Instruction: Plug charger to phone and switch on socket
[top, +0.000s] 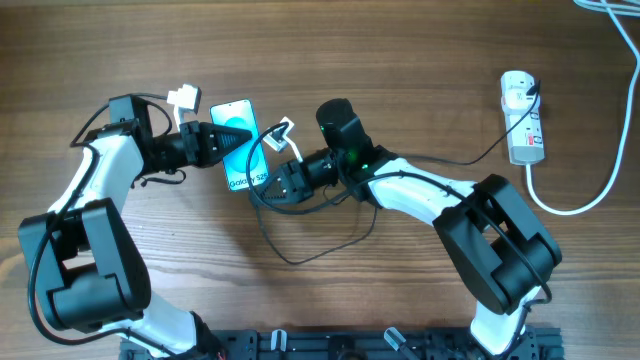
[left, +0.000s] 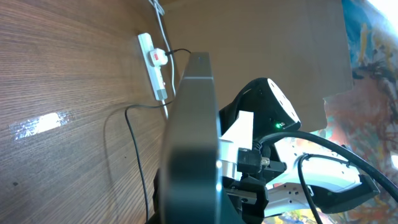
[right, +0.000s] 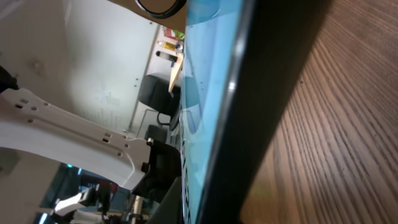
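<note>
Left of centre in the air above the tabletop, item one: the phone, teal screen up, white text band at its near end. It is judged rigid, light, slick-faced and breakable at the glass. It is best held across its long edges, leaving the short end with the port free. The left gripper is clamped on it front to back at its left long edge, fingers narrow. The phone is raised well clear of the wood.

Item two: the charger, a thin black cable.
- Handling: judged limp and springy, with negligible weight. Only the small connector is stiff enough to steer, so take it there, just behind the tip.
- Hold: the right gripper sits just beside the phone's right edge, fingers drawn close together, apparently on that connector end. The left wrist view shows no connector between them.
- Run: slack loops toward the near edge, then runs along to the right.

Item three: the socket, a white strip near the right edge toward the far corner, well apart from both grippers. The charger's white plug is seated in it. Its red switch is judged stiff and needs a firm press.

Surroundings: a thick white cord curls from the socket to the far right corner.

Obstructions: the cable loop lying under the right arm could snag it. The left gripper's fingers crowd the phone's middle.
</note>
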